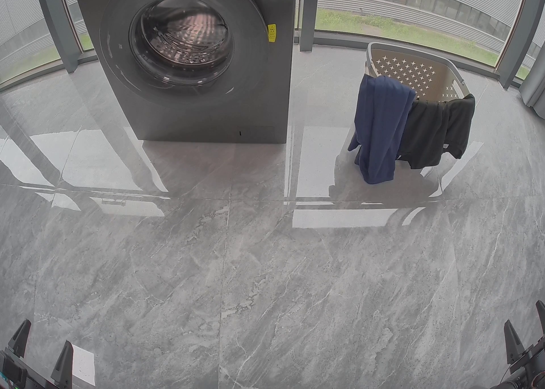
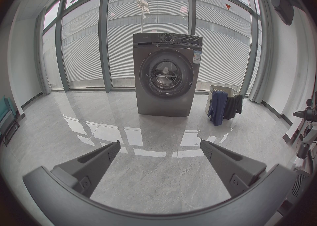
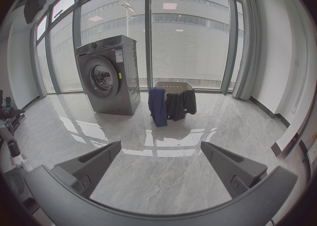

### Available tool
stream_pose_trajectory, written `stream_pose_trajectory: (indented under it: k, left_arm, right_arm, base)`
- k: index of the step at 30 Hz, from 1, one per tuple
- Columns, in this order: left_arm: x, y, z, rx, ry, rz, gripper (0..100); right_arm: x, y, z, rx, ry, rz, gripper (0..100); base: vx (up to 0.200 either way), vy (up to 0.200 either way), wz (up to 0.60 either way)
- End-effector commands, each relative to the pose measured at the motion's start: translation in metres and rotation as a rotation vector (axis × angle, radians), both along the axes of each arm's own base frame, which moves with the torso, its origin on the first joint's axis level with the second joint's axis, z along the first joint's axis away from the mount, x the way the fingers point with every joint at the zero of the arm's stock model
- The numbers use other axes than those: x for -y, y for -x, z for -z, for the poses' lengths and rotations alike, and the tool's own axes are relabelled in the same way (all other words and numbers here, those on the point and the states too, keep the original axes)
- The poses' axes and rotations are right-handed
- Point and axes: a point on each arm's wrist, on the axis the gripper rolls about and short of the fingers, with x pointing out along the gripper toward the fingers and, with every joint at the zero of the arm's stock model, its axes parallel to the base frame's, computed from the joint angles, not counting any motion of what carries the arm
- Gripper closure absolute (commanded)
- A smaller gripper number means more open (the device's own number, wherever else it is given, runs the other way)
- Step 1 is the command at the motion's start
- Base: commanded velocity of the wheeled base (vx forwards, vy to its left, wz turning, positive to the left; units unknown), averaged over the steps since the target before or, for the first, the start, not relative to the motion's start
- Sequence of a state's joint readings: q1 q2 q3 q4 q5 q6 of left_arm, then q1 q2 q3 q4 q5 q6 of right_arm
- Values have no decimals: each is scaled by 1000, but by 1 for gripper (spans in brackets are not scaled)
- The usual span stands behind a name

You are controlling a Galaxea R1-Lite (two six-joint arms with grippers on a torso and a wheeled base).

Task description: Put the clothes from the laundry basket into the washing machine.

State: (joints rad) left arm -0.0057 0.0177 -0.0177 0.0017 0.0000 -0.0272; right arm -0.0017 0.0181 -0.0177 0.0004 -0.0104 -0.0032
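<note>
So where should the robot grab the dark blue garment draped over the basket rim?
Probably at the fold where the dark blue cloth garment crosses the white perforated plastic laundry basket's near rim, coming down from above: it hangs freely outside there.

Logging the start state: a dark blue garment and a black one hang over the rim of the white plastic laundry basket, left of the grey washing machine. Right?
No: the white plastic laundry basket stands right of the grey washing machine, as the head view shows. The dark blue garment and the black garment do hang over its rim.
</note>
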Motion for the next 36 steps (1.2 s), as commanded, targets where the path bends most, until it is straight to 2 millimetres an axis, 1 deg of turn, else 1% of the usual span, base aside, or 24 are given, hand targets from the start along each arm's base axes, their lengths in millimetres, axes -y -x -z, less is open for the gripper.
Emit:
stream_pose_trajectory:
  k: [1, 4, 6, 9, 10, 28, 30, 33, 34, 36]
  left_arm:
    - [0, 0, 5, 2, 2, 0, 0]
    - [0, 0, 5, 2, 3, 0, 0]
    - [0, 0, 5, 2, 10, -1, 0]
    - [0, 0, 5, 2, 13, -4, 0]
    - [0, 0, 5, 2, 13, -4, 0]
    - [0, 0, 5, 2, 13, -6, 0]
    - [0, 0, 5, 2, 13, -6, 0]
    - [0, 0, 5, 2, 13, -7, 0]
    - [0, 0, 5, 2, 11, -7, 0]
    - [0, 0, 5, 2, 11, -7, 0]
  right_arm:
    - [0, -1, 5, -11, 0, 0, 0]
    - [0, -1, 5, -11, 0, 0, 0]
    - [0, -1, 5, -11, 1, 0, 0]
    - [0, -1, 5, -11, 1, 0, 0]
    - [0, -1, 5, -10, 0, 0, 0]
    - [0, -1, 5, -10, -3, 2, 0]
    - [0, -1, 5, -11, -2, 2, 0]
    - [0, -1, 5, -11, 0, 2, 0]
    - [0, -1, 5, -10, -2, 2, 0]
    - [0, -1, 5, -10, -3, 2, 0]
  base:
    - [200, 0, 0]
    - [200, 0, 0]
    - [0, 0, 0]
    - [0, 0, -600]
    - [0, 0, 0]
    - [200, 0, 0]
    - [0, 0, 0]
    - [0, 0, -600]
    - [0, 0, 0]
    - [200, 0, 0]
